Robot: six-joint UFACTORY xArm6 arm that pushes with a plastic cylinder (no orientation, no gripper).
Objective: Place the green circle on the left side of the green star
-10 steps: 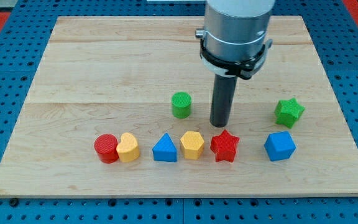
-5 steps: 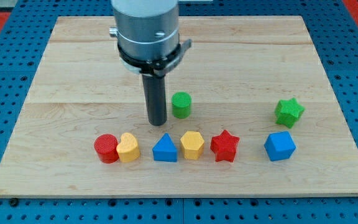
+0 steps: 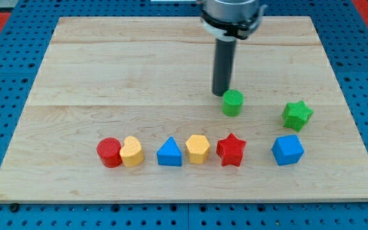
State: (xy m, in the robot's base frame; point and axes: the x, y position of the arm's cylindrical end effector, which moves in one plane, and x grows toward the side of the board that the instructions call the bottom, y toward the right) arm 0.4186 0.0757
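Note:
The green circle (image 3: 233, 103) is a short green cylinder on the wooden board, right of centre. The green star (image 3: 297, 115) lies further to the view's right and slightly lower, with a clear gap between them. My tip (image 3: 221, 94) stands just above and to the left of the green circle, touching or nearly touching its upper left edge.
A row of blocks lies toward the view's bottom: red circle (image 3: 109, 152), yellow heart (image 3: 132, 152), blue triangle (image 3: 169, 153), yellow hexagon (image 3: 197, 149), red star (image 3: 231, 150) and blue cube (image 3: 287, 150). The board (image 3: 94, 70) sits on a blue pegboard.
My tip swung from right of the green circle to its left, then up and right. The green circle has slid to the right, toward the green star.

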